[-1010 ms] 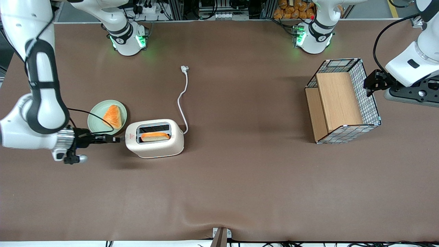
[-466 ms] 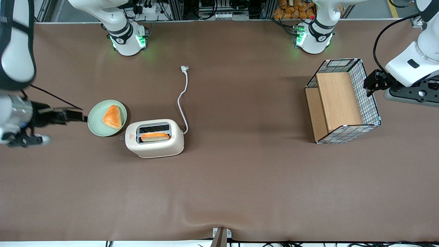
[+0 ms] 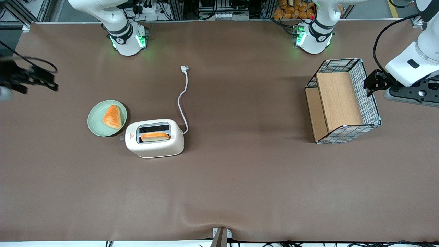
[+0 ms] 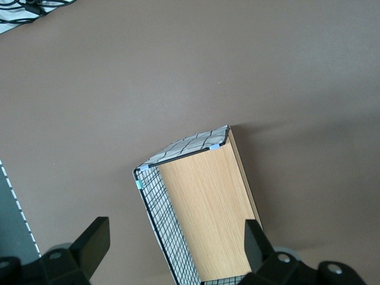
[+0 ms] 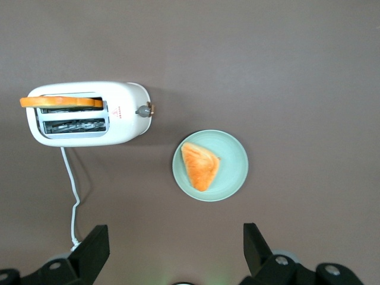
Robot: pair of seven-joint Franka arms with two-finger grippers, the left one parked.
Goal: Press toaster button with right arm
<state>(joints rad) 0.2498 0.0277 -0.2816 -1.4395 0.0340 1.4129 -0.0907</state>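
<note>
The cream-white toaster (image 3: 154, 144) stands on the brown table with an orange-crusted slice (image 3: 155, 136) in the slot nearer the front camera. Its tiny grey button (image 3: 121, 138) sticks out of the end that faces the plate. My right gripper (image 3: 48, 81) is at the working arm's end of the table, raised, well apart from the toaster and farther from the front camera than the plate. In the right wrist view the gripper (image 5: 176, 240) is open and empty, looking down on the toaster (image 5: 124, 113), its button (image 5: 143, 110) and the slice (image 5: 59, 101).
A green plate (image 3: 94, 120) with a triangular pastry (image 3: 112, 116) lies beside the toaster's button end. The white cord (image 3: 183, 99) runs from the toaster away from the front camera. A wire basket with wooden panels (image 3: 343, 101) lies toward the parked arm's end.
My gripper has drawn back from the toaster's button end, past the plate, up and out to the table's end. The toaster and slice have not moved.
</note>
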